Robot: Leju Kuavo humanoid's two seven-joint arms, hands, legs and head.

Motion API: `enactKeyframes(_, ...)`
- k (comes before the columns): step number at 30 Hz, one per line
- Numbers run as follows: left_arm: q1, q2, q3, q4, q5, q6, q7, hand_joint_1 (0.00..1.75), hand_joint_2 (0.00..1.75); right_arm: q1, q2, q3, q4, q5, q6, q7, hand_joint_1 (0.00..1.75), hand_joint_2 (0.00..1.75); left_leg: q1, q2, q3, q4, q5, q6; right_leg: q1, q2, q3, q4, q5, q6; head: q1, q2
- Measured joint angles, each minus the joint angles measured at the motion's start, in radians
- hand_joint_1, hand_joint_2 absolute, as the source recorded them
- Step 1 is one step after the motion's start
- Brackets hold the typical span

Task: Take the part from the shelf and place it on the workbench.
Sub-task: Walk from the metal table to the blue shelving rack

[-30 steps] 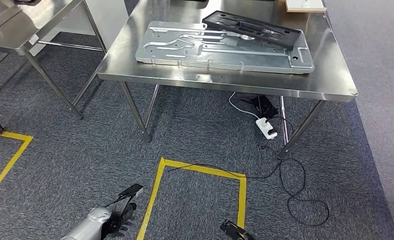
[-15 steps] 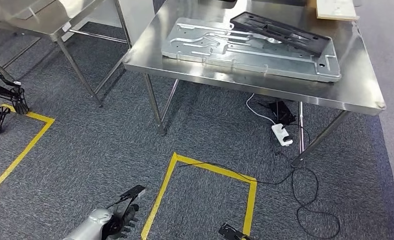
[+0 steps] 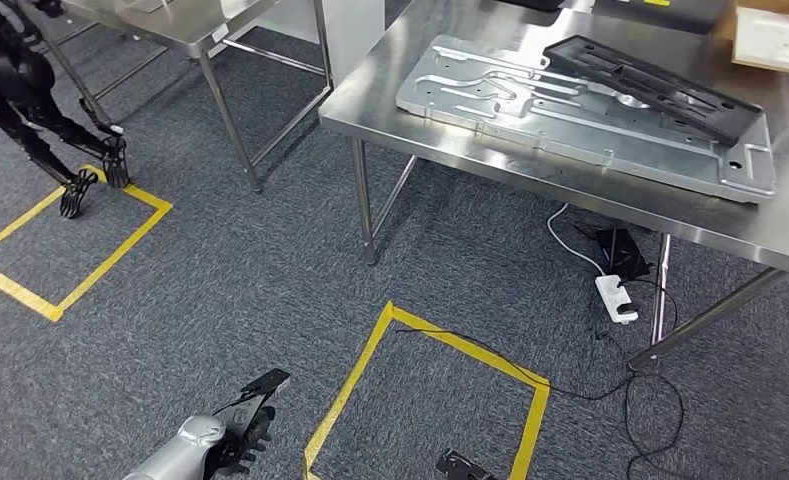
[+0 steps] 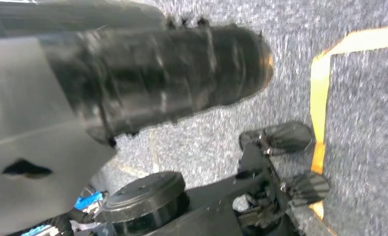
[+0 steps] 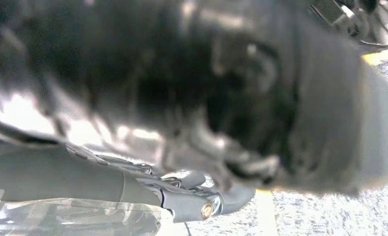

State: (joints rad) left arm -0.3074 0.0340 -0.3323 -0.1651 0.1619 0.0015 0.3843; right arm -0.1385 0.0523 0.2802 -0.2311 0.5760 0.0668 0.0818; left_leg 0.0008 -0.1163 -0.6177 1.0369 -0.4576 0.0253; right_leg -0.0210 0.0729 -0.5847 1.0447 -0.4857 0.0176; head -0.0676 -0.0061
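Head view: the grey metal plate (image 3: 580,115) lies on the steel workbench (image 3: 390,90), far ahead and to the right, long axis across. The left hand (image 3: 238,440) hangs low, holding nothing; the right hand (image 3: 462,467), I cannot tell.

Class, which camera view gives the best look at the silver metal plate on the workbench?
The head view: the silver metal plate lies flat on the workbench, nearly whole in frame. Both wrist views point at carpet and blurred robot parts, not the plate.
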Motion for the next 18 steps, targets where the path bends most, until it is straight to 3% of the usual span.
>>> enactKeyframes(1, 0.001, 0.001, -0.003, 0.0, 0.002, 0.001, 0.0, 0.0, 0.0, 0.0, 0.0, 0.001, 0.0, -0.003, 0.0, 0.001, 0.0, 0.0, 0.002, -0.01, -0.003, -0.003, 0.003, -0.006, -0.002, -0.011, 0.0, -0.002, 0.003, -0.004, 0.0, 0.0)
enactKeyframes(3, 0.004, 0.002, -0.01, -0.001, 0.004, 0.002, 0.001, 0.0, 0.0, -0.002, -0.001, 0.003, 0.0, -0.006, 0.0, 0.001, 0.0, 0.0, 0.0, 0.013, -0.015, 0.016, -0.01, -0.018, -0.007, -0.033, 0.005, -0.014, 0.009, -0.014, -0.004, 0.0)
enactKeyframes(5, 0.003, 0.001, -0.014, -0.002, 0.006, 0.002, 0.001, 0.0, 0.0, -0.003, -0.002, 0.006, 0.0, -0.007, 0.0, 0.001, 0.0, 0.0, 0.002, 0.069, -0.056, 0.104, -0.06, -0.03, -0.008, -0.058, 0.011, -0.021, 0.013, -0.022, -0.012, 0.0)
enactKeyframes(7, 0.0, -0.001, -0.016, -0.003, 0.007, 0.002, 0.001, 0.0, 0.0, -0.002, -0.002, 0.008, 0.001, -0.009, 0.0, 0.002, 0.0, 0.0, 0.008, 0.098, -0.114, 0.226, -0.111, -0.04, -0.007, -0.085, 0.011, -0.021, 0.012, -0.024, -0.016, 0.0)
enactKeyframes(8, 0.0, -0.002, -0.016, -0.004, 0.007, 0.002, 0.001, 0.0, 0.0, 0.0, -0.002, 0.009, 0.001, -0.011, 0.0, 0.002, 0.0, 0.0, 0.011, 0.103, -0.13, 0.26, -0.117, -0.045, -0.007, -0.098, 0.011, -0.02, 0.01, -0.023, -0.016, 0.0)
enactKeyframes(9, 0.0, -0.002, -0.016, -0.004, 0.007, 0.002, 0.001, 0.0, 0.0, 0.0, -0.002, 0.01, 0.002, -0.013, 0.0, 0.002, 0.0, 0.0, 0.014, 0.108, -0.128, 0.258, -0.106, -0.048, -0.008, -0.11, 0.011, -0.019, 0.009, -0.022, -0.017, 0.0)
enactKeyframes(10, 0.001, -0.002, -0.017, -0.004, 0.007, 0.002, 0.001, 0.0, 0.0, 0.0, -0.002, 0.012, 0.002, -0.014, 0.0, 0.003, 0.0, 0.0, 0.016, 0.114, -0.108, 0.22, -0.079, -0.05, -0.009, -0.121, 0.012, -0.018, 0.007, -0.02, -0.017, 0.0)
enactKeyframes(12, -0.001, -0.002, -0.017, -0.004, 0.007, 0.002, 0.001, 0.0, 0.0, -0.001, -0.002, 0.014, 0.002, -0.016, 0.0, 0.003, 0.0, 0.0, 0.018, 0.137, -0.041, 0.095, -0.019, -0.051, -0.011, -0.139, 0.016, -0.015, 0.002, -0.013, -0.017, 0.0)
enactKeyframes(13, -0.002, -0.002, -0.017, -0.004, 0.007, 0.002, 0.001, 0.0, 0.0, -0.001, -0.002, 0.015, 0.002, -0.017, 0.0, 0.003, 0.0, 0.0, 0.014, 0.157, -0.013, 0.044, -0.006, -0.049, -0.01, -0.146, 0.018, -0.015, 0.0, -0.01, -0.017, 0.0)
enactKeyframes(15, -0.006, -0.003, -0.017, -0.004, 0.007, 0.002, 0.001, 0.0, 0.0, -0.002, -0.002, 0.016, 0.002, -0.018, 0.0, 0.003, 0.0, 0.0, 0.006, 0.175, 0.008, -0.003, -0.004, -0.038, -0.003, -0.159, 0.021, -0.016, -0.003, -0.001, -0.016, 0.0)
enactKeyframes(18, -0.003, -0.003, -0.017, -0.005, 0.009, 0.002, 0.002, 0.0, 0.0, -0.004, -0.002, 0.017, 0.002, -0.023, 0.0, 0.003, 0.0, 0.0, 0.003, 0.152, 0.006, -0.011, -0.002, -0.015, 0.001, -0.178, 0.026, -0.02, -0.006, 0.016, -0.014, 0.0)
